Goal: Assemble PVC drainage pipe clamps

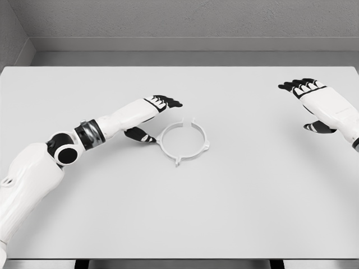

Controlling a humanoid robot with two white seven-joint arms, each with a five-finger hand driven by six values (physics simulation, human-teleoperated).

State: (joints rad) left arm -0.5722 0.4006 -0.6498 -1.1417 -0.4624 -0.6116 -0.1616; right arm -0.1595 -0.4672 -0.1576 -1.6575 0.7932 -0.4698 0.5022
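Observation:
A white ring-shaped pipe clamp point(183, 141) with small tabs around its rim lies flat near the middle of the white table point(235, 202). My left hand point(152, 117) sits just left of the clamp, fingers extended over the ring's upper left and thumb low by its left rim; it holds nothing. Whether the thumb touches the ring is unclear. My right hand point(312, 103) hovers far to the right near the table's edge, fingers spread and nothing in them.
The table's far edge stands short of a grey wall point(179, 22) at the back. Its front edge runs along the bottom of the view.

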